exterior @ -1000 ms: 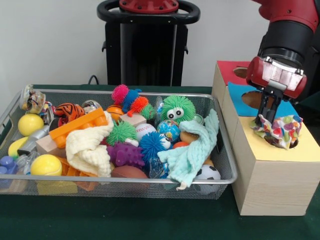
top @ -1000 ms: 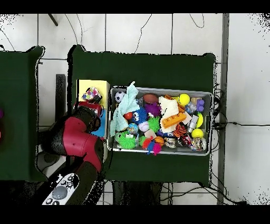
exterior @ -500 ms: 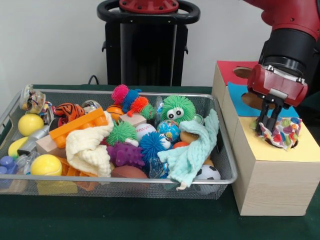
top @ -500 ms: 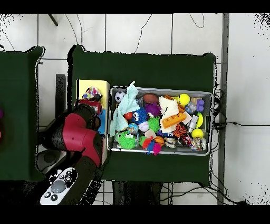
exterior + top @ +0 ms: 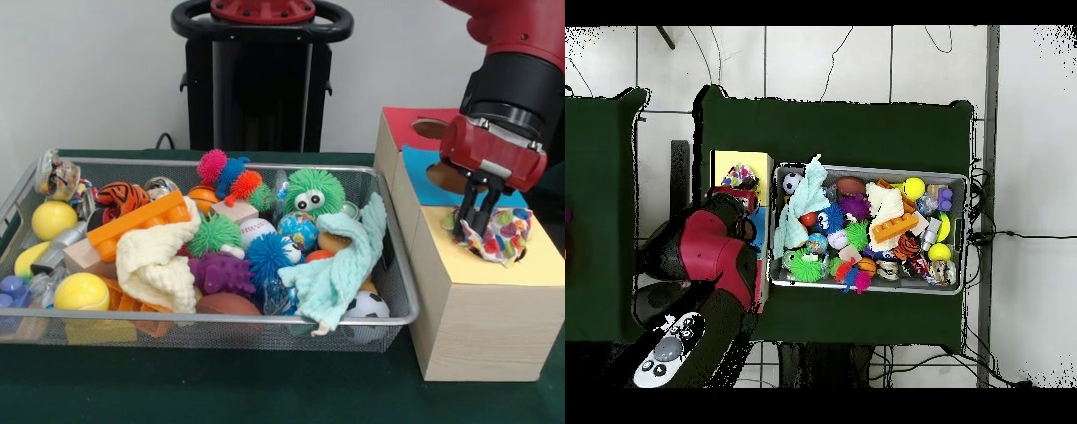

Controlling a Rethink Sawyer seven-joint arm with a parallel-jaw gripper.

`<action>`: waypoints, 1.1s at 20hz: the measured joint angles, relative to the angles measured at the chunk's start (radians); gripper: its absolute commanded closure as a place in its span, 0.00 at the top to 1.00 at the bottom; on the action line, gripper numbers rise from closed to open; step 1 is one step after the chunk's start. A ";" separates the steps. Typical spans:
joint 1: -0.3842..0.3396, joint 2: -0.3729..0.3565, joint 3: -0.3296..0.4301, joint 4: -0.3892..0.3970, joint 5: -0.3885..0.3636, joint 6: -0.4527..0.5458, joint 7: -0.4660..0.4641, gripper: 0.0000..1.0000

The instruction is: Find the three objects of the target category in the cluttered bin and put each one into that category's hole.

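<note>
Landmark: the wooden box (image 5: 481, 314) beside the wire bin (image 5: 388, 291), its top split into red, blue and yellow panels.
Task thing: a patterned cloth (image 5: 494, 235) sits bunched over the hole in the yellow panel (image 5: 459, 261), most of it above the box's top; in the overhead view the patterned cloth (image 5: 738, 178) shows on that same panel.
Gripper (image 5: 475, 215): directly above the box, its tips at the cloth's edge nearer the bin; whether the jaws are apart or pinching the fabric, I cannot tell.
Other cloths: a mint cloth (image 5: 340, 265) and a cream cloth (image 5: 159, 256) lie in the bin, likely the remaining targets.
Risk: the cloth may bridge the hole or snag on the tips and lift out, since it is bulky and only partly sunk.
Risk: the mint cloth drapes over the bin's front rim and could drag neighbouring toys.
Writing: none readable.
</note>
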 measured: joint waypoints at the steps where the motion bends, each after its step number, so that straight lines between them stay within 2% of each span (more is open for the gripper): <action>1: 0.000 0.001 -0.001 -0.005 -0.011 0.005 0.000 0.00; 10: 0.000 0.017 -0.022 -0.050 -0.088 0.052 0.000 0.00; 22: 0.011 0.061 -0.081 -0.163 -0.192 0.214 0.000 0.00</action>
